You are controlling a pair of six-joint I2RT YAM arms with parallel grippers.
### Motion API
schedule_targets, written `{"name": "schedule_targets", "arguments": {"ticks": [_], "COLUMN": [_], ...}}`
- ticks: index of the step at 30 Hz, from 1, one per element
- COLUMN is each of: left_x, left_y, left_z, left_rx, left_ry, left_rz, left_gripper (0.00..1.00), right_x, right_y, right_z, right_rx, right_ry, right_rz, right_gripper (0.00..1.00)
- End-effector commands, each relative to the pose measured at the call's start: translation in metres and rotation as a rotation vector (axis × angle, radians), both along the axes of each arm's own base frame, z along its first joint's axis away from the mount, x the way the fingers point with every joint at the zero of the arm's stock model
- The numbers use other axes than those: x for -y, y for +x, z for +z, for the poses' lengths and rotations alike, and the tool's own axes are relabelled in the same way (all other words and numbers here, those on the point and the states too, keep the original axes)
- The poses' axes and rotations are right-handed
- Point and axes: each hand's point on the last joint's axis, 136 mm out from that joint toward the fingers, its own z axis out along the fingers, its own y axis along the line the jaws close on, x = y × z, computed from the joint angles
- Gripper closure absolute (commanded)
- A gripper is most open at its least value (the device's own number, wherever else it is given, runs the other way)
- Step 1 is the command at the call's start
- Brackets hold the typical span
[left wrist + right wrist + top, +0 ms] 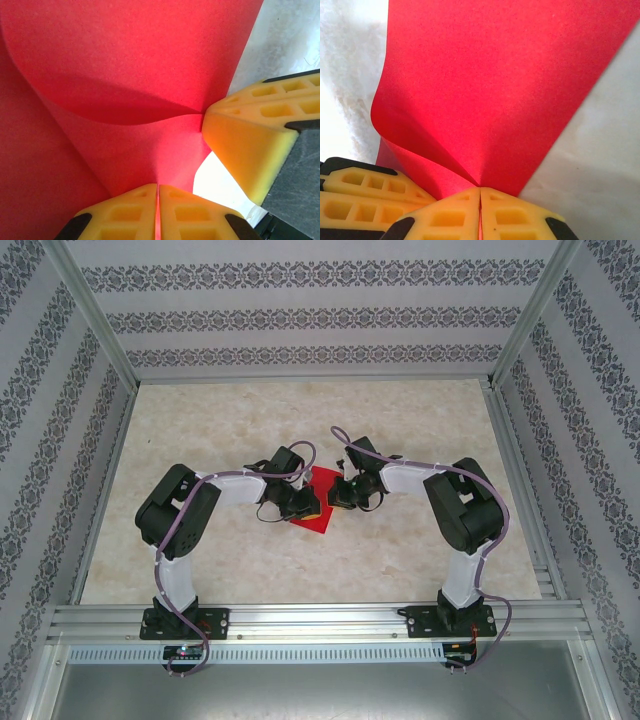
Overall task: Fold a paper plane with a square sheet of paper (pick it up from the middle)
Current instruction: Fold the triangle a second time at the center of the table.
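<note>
Holding: both my tools are clamped on the square sheet of paper (495, 90), and neither has anything else.
Left gripper (158, 192): its yellow pads (190, 215) are pressed together at the bottom centre of the left wrist view, with only a thin red sliver of paper between them.
Right gripper (480, 192): closed the same way at the bottom centre of its own wrist view, biting the sheet where two red layers run together into a point.
Spacing: in the left wrist view the right gripper comes in from the right edge and pinches the paper just beside my left one.
Sheet: in the overhead view it is a small red patch at the middle of the table (420, 430), just below where the two wrists meet.
Shape: bowed and curling, one flap arching over another, and I see no sharp crease.
Step in hand: I judge this an early fold, with the sheet gathered from its middle and the layers not yet pressed flat.
Next move: the edges need lining up, and then one tool must hold the sheet while the other lets go to run down the fold.
Risk: pulling the two grips apart could tear or wrinkle such thin paper.
Doubt: the wrists cover most of the sheet from above, so I cannot tell whether it rests on the table or hangs clear.
</note>
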Motion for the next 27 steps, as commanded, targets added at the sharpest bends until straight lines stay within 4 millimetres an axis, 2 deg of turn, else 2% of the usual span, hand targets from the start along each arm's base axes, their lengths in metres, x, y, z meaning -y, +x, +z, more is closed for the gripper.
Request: {"name": "schedule_targets", "arguments": {"ticks": [1, 6, 12, 18, 27], "left_x": [-0.007, -0.011, -0.012, -0.012, -0.011], "left_y": [-0.010, -0.010, -0.011, -0.012, -0.012], "left_z": [-0.014, -0.018, -0.019, -0.020, -0.018], "left_rx": [-0.033, -0.041, -0.044, -0.046, -0.045], "left_ry": [0.061, 0.083, 0.091, 0.096, 0.094], "left_rz": [0.007, 0.021, 0.027, 0.028, 0.026], "left_gripper": [0.89, 0.90, 0.90, 0.90, 0.91], "right_x": [-0.002, 0.008, 0.005, -0.007, -0.007], "right_y": [0.009, 0.013, 0.003, -0.005, -0.007], "right_z": [0.008, 0.028, 0.030, 0.019, -0.005], "right_rx": [0.040, 0.106, 0.119, 0.084, 0.030], "right_ry": [-0.002, -0.024, -0.009, -0.002, -0.052], "right_rz": [0.006, -0.023, -0.021, 0.007, 0.022], "right_gripper": [0.86, 0.80, 0.84, 0.92, 0.94]}}
